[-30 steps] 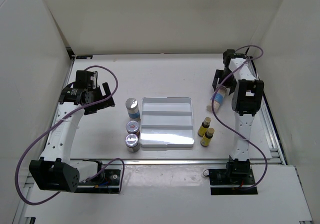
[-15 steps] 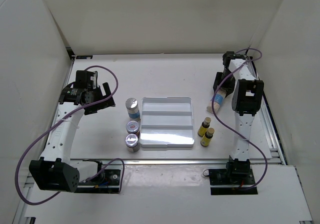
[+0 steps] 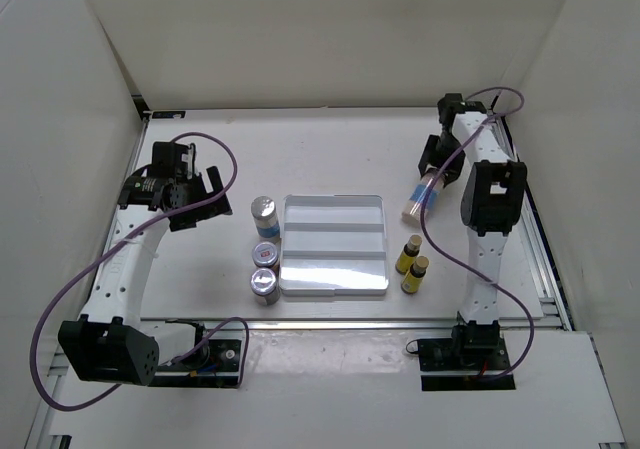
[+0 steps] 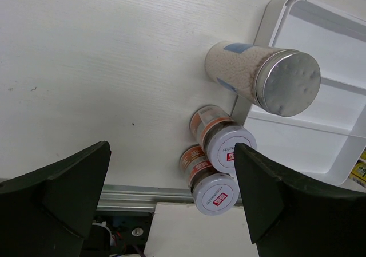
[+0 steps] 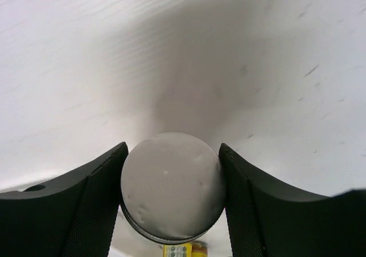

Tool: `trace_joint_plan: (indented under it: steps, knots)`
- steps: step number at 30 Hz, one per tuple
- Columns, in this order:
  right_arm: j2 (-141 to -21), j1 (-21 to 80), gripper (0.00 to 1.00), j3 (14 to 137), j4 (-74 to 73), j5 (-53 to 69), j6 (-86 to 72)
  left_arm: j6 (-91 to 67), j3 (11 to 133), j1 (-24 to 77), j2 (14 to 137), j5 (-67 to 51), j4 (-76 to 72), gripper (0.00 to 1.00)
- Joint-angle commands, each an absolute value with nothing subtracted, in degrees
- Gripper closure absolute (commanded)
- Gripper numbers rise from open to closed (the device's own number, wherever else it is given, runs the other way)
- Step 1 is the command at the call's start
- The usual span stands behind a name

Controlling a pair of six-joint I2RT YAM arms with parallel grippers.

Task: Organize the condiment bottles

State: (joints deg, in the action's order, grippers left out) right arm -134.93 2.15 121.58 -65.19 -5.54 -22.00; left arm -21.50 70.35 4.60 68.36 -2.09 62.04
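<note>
With the right gripper point(image 3: 437, 172) clamped on the tilted tall bottle point(image 3: 419, 198) right of the tray point(image 3: 333, 199), bring it upright before lowering; the left gripper point(image 4: 171, 157) stands open.

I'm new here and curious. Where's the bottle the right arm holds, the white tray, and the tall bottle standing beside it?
Held bottle point(image 3: 418, 199): top view, middle of its body.
White tray point(image 3: 333, 198): top view, its far rim.
Standing tall bottle point(image 3: 263, 206): top view, its silver cap.
</note>
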Motion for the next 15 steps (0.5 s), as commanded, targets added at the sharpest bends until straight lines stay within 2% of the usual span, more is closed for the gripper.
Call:
trace_joint_plan:
  steps: [1,15]
  knots:
    - [-127.71,7.29,1.0,120.94,-66.27,-5.18,-21.27,-21.53,69.35,4.22,66.45,-3.16,61.52,0.0]
    - [-123.31,15.46,1.0,117.95,-70.04,-12.22,-20.57,-21.53,68.29,5.27,64.86,-3.69,61.52,0.0]
